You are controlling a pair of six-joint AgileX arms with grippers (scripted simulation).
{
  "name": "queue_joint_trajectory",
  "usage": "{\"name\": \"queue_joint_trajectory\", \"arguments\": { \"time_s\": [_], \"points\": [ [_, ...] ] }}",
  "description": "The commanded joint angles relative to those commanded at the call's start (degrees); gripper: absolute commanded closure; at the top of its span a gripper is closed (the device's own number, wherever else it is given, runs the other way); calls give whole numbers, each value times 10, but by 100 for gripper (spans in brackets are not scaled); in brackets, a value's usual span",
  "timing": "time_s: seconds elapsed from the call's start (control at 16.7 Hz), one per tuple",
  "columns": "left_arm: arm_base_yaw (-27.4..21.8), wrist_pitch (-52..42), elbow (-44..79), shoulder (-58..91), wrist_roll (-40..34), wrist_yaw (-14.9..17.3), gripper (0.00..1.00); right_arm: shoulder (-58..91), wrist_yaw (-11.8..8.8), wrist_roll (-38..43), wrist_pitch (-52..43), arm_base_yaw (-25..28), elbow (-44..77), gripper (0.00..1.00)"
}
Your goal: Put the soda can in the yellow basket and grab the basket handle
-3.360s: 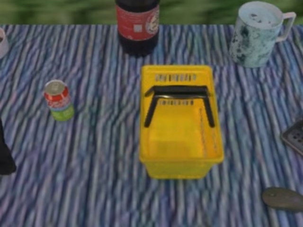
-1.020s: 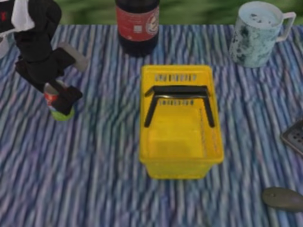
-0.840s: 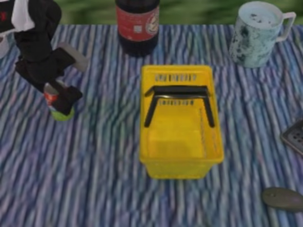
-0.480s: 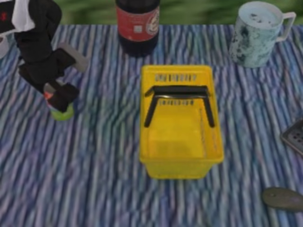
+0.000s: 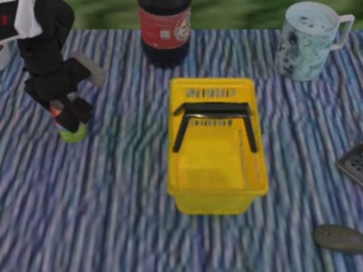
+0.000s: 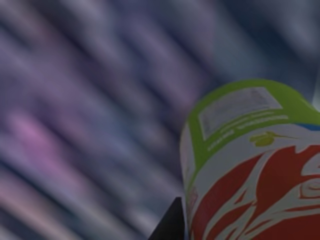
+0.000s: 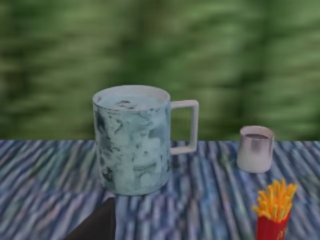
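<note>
So we're at the pick-up step here. In the top view, the left gripper [image 5: 67,116] sits in the upper left of the frame, right down over the small soda can [image 5: 72,132] with the red band and lime-green bottom, and only the green base peeks out below the black fingers. The left wrist view has the can [image 6: 255,165] at the lower right, with one dark fingertip [image 6: 170,225] right beside it. I'd call that clamped on the can, though I can't see both pads touching. Can't tell if it's clear of the cloth yet.

The bright yellow slotted plastic basket [image 5: 258,187] sits in the middle of the frame, well apart from the can, nothing inside it. Its thin black U-shaped handle [image 5: 214,107] is folded toward the upper end, so the lower half is open from above.

Next move, I reckon: lift, carry it across to the right, drop it in that open part without clipping the handle. Then the handle grab.

The right arm isn't in the top view, its fingers I can't tell.

The surface is a blue-and-white striped cloth [image 5: 113,215]. Farther back there's a big dark bottle with a red label [image 5: 164,28] and a mottled teal mug [image 5: 309,39] at upper right. Behind that, blurry green backdrop.
</note>
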Motion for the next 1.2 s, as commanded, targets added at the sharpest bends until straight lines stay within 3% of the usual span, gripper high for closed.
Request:
{"name": "queue_joint_trajectory", "arguments": {
  "time_s": [0.54,0.66,0.9,1.2],
  "points": [
    [1,0,0,-1,1,0,100,0,0,0,0,0,0,0],
    [-3,18,-4,-2,-5,16,100,0,0,0,0,0,0,0],
    [-16,128,-26,-4,-43,101,100,0,0,0,0,0,0,0],
    [-39,388,-78,-12,-130,278,100,0,0,0,0,0,0,0]
  ]
}}
